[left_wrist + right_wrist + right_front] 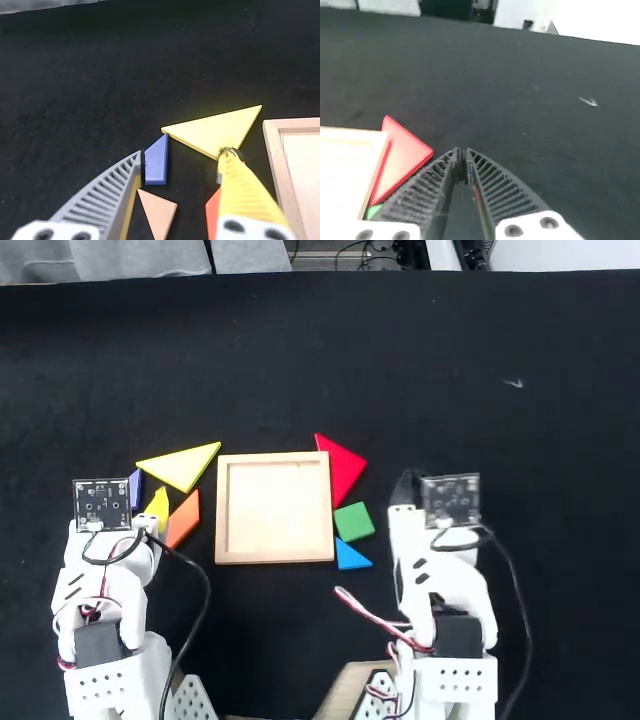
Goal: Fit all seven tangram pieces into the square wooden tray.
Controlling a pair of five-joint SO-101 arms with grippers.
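The square wooden tray (pixel 275 508) lies mid-table, its inside bare wood. Left of it lie a large yellow triangle (pixel 183 465), an orange piece (pixel 184 517) and a blue piece (pixel 135 488). Right of it lie a red triangle (pixel 340 465), a green square (pixel 353 521) and a blue triangle (pixel 350 556). My left gripper (pixel 181 156) is open over the blue piece (pixel 156 160), with a small pale triangle (pixel 157 212) between its fingers and the yellow triangle (pixel 215 131) just ahead. My right gripper (pixel 461 152) is shut and holds nothing, beside the red triangle (pixel 400 155).
Black cloth covers the whole table, with wide free room beyond the pieces. Cables trail from both arm bases near the front edge. The tray's rim (pixel 272 150) lies close to my left gripper's yellow finger (pixel 235 180).
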